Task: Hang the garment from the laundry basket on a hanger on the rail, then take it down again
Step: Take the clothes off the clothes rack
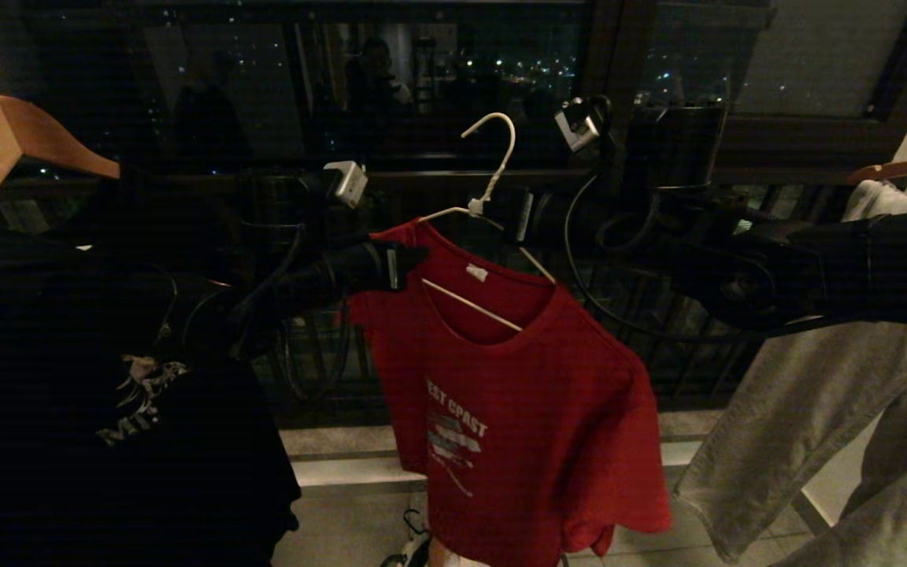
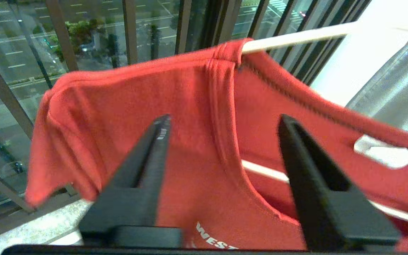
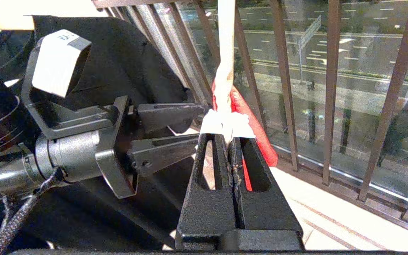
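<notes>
One red garment (image 1: 524, 394) hangs on one white hanger (image 1: 493, 185), whose neck the right gripper (image 3: 228, 136) pinches tight, while the left gripper (image 2: 221, 131) gapes empty beside its shoulder.

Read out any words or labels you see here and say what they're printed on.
"WEST COAST": white print on the chest of the red short-sleeved T-shirt; smaller lines beneath are unreadable.
"MI": pale partial letters on the black printed T-shirt.
White neck tag: no readable print.
</notes>
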Motion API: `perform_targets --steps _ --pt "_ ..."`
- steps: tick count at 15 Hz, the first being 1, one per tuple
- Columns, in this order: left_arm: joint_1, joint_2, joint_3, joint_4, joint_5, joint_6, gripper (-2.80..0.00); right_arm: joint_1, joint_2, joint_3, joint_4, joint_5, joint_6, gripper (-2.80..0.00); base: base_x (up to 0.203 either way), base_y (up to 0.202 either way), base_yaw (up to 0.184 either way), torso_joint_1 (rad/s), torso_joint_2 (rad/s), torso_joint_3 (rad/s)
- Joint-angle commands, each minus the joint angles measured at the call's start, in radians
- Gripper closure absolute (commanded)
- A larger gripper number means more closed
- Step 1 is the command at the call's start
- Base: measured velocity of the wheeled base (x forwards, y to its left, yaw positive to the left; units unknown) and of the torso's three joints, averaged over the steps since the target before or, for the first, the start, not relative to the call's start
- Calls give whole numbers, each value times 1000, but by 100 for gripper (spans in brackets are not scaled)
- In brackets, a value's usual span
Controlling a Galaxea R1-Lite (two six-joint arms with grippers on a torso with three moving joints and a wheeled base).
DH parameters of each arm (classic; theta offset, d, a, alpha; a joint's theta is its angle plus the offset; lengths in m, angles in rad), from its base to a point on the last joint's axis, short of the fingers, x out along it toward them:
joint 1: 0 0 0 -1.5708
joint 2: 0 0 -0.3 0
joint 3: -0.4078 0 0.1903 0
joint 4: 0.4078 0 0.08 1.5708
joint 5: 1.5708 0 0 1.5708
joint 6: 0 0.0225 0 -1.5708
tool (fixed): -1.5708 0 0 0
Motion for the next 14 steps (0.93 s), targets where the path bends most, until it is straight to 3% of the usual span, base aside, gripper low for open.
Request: perform_targets --steps 1,11,14 --pt "-4 5 -7 -4 2 1 -280 11 -1 4 -3 0 1 0 0 0 0 0 0 0" --pt "-2 24 -19 3 79 88 -280 8 -10 -5 -3 -18 1 0 0 0 0 0 0 0" --pt "-2 40 -22 -7 168 157 -280 8 -10 -5 -3 -18 4 0 0 0 0 0 0 0"
